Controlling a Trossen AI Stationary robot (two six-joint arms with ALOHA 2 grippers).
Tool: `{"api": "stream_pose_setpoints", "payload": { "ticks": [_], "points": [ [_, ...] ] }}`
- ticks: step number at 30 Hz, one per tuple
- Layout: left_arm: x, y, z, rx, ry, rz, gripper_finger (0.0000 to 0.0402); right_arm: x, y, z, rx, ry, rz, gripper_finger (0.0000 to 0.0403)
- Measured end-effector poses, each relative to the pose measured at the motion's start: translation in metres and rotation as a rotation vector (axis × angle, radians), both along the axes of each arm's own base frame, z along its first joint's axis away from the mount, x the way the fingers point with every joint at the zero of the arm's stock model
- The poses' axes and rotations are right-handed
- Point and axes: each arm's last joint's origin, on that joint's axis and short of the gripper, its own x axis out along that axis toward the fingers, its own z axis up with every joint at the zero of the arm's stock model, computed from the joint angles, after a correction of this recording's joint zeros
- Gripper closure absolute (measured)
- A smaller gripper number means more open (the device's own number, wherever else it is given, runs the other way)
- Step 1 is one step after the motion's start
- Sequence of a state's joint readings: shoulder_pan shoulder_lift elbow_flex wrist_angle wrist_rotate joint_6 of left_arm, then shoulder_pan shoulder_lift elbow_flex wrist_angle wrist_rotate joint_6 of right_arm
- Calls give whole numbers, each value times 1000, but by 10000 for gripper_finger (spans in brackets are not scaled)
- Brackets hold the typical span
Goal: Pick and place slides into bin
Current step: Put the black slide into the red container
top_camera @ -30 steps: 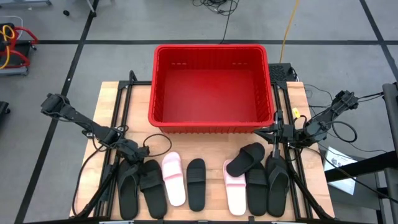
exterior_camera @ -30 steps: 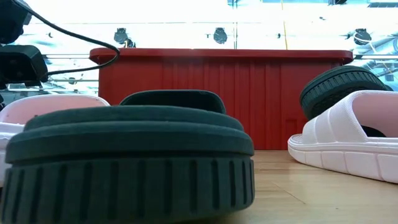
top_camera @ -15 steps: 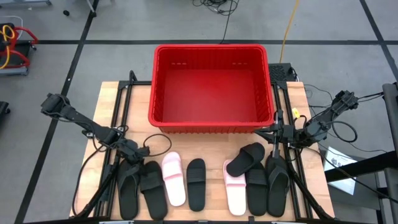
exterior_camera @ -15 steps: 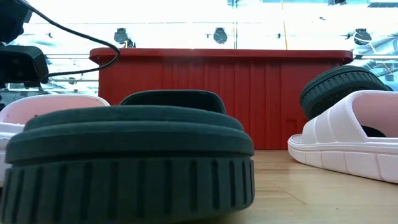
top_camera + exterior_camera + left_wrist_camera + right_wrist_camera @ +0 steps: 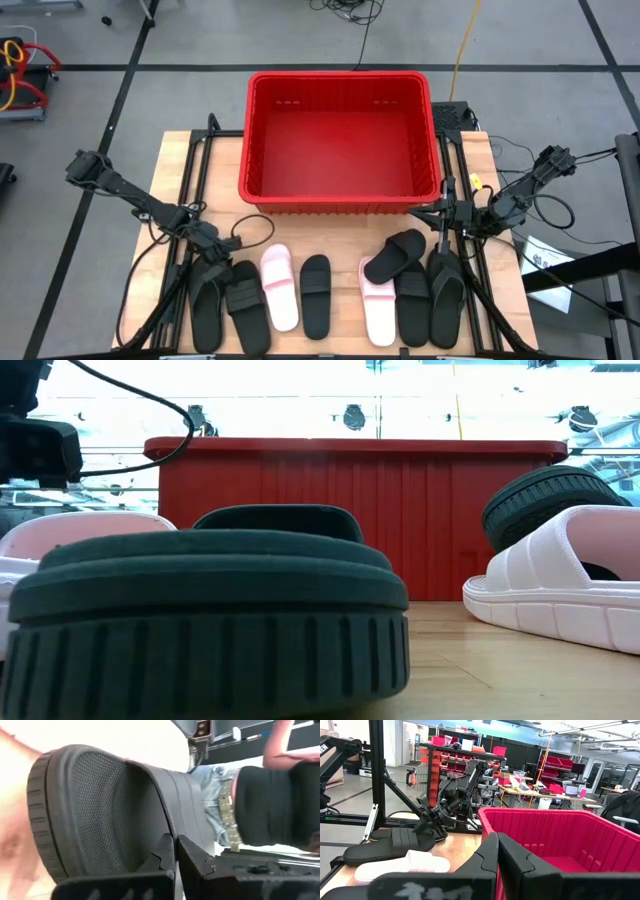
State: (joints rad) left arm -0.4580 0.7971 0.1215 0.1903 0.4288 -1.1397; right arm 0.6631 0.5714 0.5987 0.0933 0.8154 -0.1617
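Black rubber band slide at the table's near left is being pinched by the closed left gripper, short of the empty red plastic bin, where slippage is being risked by the thin hold.

The bin sits at the far middle of the desk. The slides lie in a row along the near edge, in front of the bin. From left to right: a flip-flop, a band slide, a pale slide, a lone slide in the middle, then a gap, another pale slide, and two more slides side by side. One slide lies tilted across the tops of the right-hand group. The left end effector is down at the far end of the band slide, between the flip-flop and the pale slide. The right end effector rests by the bin's near right corner, behind the right-hand group.
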Motion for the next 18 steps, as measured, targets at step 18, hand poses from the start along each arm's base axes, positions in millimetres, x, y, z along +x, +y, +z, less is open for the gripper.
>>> {"api": "stream_pose_setpoints", "payload": {
  "ticks": [18],
  "points": [
    [17, -8, 58, 38, -54, -19, 401, 0, 0, 0, 0, 0, 1, 403]
  ]
}}
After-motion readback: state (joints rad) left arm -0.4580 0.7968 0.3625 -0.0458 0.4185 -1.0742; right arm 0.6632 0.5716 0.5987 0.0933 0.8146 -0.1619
